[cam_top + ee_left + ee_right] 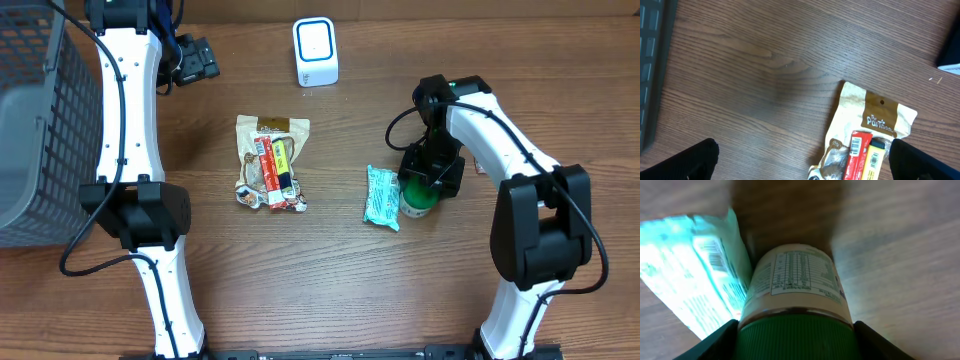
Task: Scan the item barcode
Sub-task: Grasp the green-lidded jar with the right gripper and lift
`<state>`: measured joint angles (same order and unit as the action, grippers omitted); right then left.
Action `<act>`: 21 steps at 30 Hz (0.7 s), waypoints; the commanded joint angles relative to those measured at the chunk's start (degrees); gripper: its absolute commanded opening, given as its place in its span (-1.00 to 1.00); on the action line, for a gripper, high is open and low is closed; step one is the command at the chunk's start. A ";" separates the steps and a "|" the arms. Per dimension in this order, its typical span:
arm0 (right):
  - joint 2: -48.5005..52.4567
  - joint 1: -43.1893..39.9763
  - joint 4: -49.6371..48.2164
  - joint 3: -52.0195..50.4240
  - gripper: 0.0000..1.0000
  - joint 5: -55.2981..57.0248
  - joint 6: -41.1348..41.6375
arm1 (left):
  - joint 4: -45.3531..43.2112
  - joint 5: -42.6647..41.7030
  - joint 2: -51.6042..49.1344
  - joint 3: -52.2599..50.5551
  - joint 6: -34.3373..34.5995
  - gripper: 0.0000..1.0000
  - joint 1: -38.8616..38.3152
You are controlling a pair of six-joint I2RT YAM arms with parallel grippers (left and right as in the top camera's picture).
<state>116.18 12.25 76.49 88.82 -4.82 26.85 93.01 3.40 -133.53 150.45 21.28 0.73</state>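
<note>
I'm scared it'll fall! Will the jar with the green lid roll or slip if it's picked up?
The jar is round, so it could probably roll if it lands on its side. Its green lid looks ribbed, so it's less likely to slip. It looks stiff and unlikely to squash.

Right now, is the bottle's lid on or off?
On: the green lid caps the bottle, seen in the right wrist view.

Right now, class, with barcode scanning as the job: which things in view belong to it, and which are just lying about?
Belong to the job:
green-lidded jar
right gripper, astride the jar's lid
white box, probably the scanner

Lying about for now:
teal packet
snack pouch
grey basket
left gripper, open
</note>
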 commanded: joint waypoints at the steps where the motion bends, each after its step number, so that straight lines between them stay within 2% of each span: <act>1: 0.57 -0.11 -6.67 -0.13 0.09 2.95 -0.26 | -0.13 -0.44 -0.28 -0.24 1.03 0.99 -0.39; 8: 0.57 -0.11 -19.32 -0.13 0.01 8.46 -1.16 | -0.13 -0.44 -0.28 -0.24 1.03 1.00 -0.44; 13: 0.57 -0.11 -26.71 -0.13 0.00 10.82 -12.96 | -0.13 -0.44 -0.28 -0.24 1.03 1.00 -0.37; 18: 0.57 -0.11 -29.18 -0.13 0.02 16.26 -26.51 | -0.13 -0.46 -0.28 -0.24 1.03 1.00 -0.42; 21: 0.57 -0.11 -29.55 -0.13 0.04 21.29 -30.64 | -0.13 -0.44 -0.28 -0.24 1.03 1.00 -0.48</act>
<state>115.90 12.25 47.37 89.23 9.41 4.91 93.01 3.40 -133.53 150.45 21.28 0.73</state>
